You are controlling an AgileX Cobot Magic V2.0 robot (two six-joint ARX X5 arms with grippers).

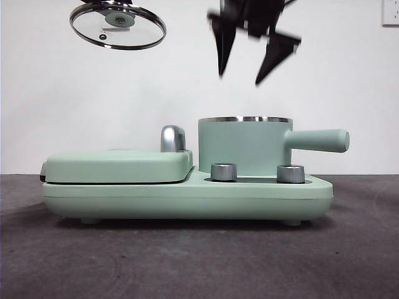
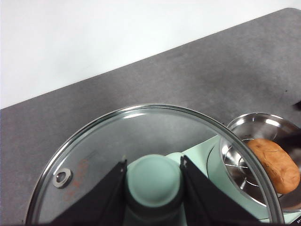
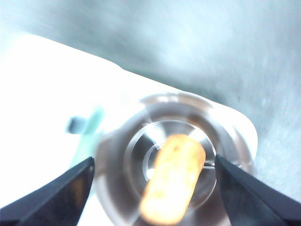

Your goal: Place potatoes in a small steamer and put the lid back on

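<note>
- Potato (image 2: 275,162) lies inside the small steamer (image 1: 244,146), on its steel floor;
- left pincer (image 2: 154,181) clamps the lid (image 1: 118,25) by its knob, high above the griddle;
- right pincer (image 1: 249,62) hangs above the steamer, jaws apart, holding nothing.

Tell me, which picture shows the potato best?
The left wrist view: the potato looks sharp there, lying inside the steamer, partly behind the lid that the left gripper holds. The right wrist view shows it blurred. The front view hides it behind the steamer's wall.
</note>
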